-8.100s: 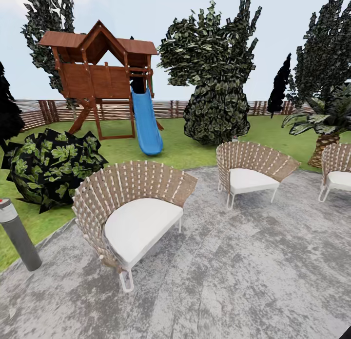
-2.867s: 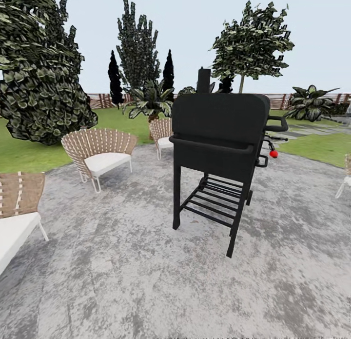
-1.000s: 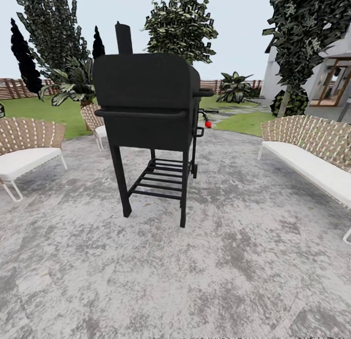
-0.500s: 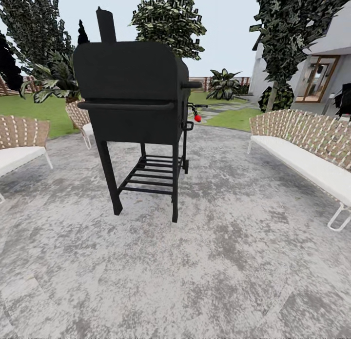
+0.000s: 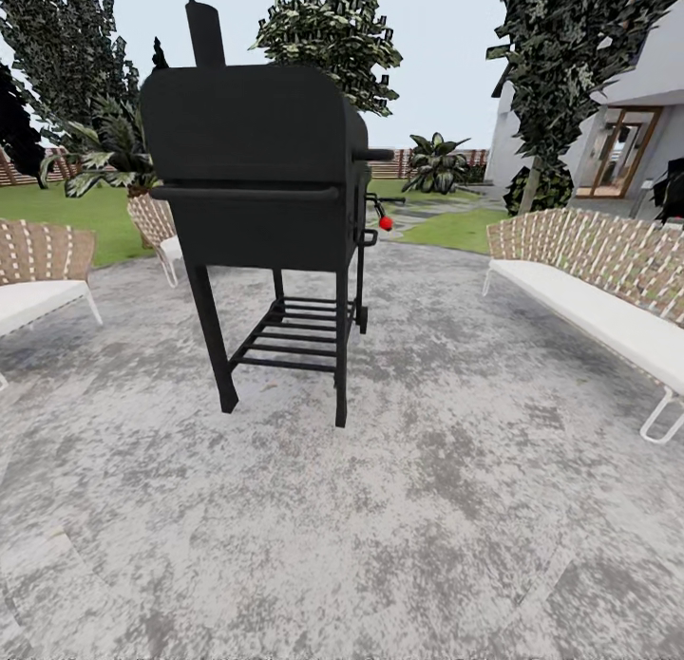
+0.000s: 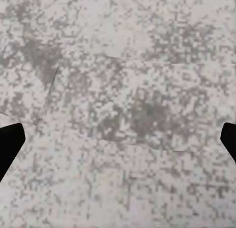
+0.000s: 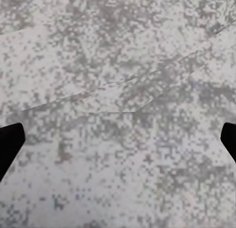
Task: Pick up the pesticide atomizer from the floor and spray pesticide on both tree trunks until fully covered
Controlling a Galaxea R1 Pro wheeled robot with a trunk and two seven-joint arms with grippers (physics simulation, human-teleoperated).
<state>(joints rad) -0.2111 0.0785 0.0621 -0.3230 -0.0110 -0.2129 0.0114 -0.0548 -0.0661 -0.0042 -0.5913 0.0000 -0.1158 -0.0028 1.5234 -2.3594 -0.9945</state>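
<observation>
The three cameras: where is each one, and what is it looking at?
Head view: on the robot's head, facing forward over the patio at a black grill.
Left wrist view: on the left arm, looking down at paving; dark fingertips at both edges.
Right wrist view: same, with its fingertips.
All share the grey paving.

Grey mottled stone patio (image 5: pixel 446 508) underfoot, seams visible btwn slabs. Black grill (image 5: pixel 256 185) on legs stands centre-left, chimney on top, red knob (image 5: pixel 386 224) at its side. Woven bench w/ white cushion (image 5: pixel 598 299) at right; woven chairs (image 5: pixel 43 275) at left. Lawn (image 5: pixel 66 214) & slat fence (image 5: pixel 24 171) behind. House w/ glazed door (image 5: pixel 622 152) far right. Pale, overcast sky.
</observation>
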